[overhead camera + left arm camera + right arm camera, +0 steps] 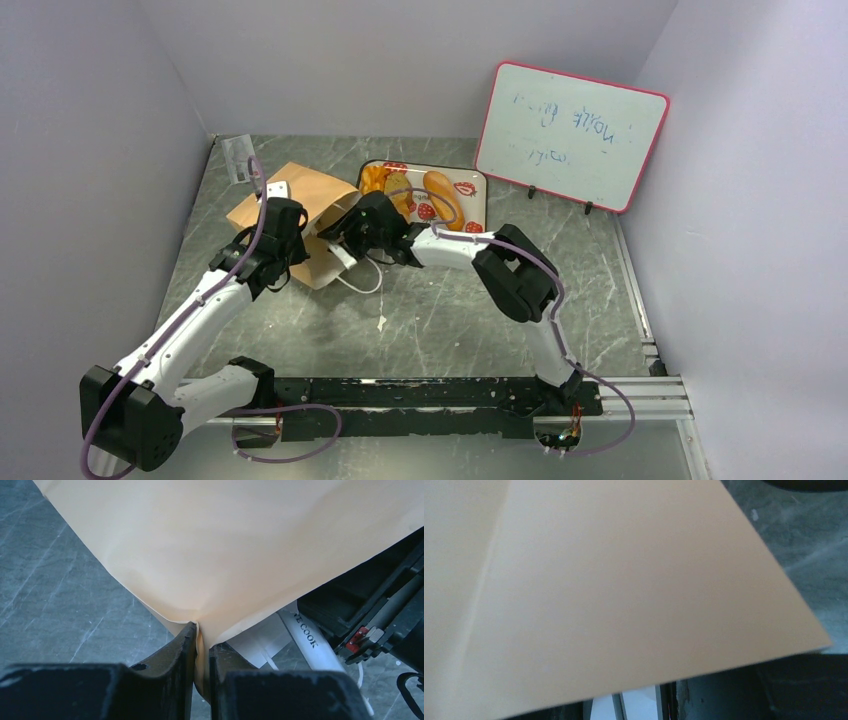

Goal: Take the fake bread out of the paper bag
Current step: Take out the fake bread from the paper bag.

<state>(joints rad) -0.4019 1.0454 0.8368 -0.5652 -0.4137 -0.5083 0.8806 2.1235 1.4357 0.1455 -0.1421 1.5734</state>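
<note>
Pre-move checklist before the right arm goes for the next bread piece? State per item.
1. Left tool gripping the paper bag: ok. The bag's edge is pinched between its shut fingers.
2. Right tool at the bag's open end: ok. In the top view it sits by the mouth, above the white cord handle.
3. Right tool open or shut: open. Its wrist view is filled with bag paper.
4. Bread left inside the bag: cannot tell. No view shows the interior.
5. Fake bread already out: ok. Several pieces lie on the tray.
</note>
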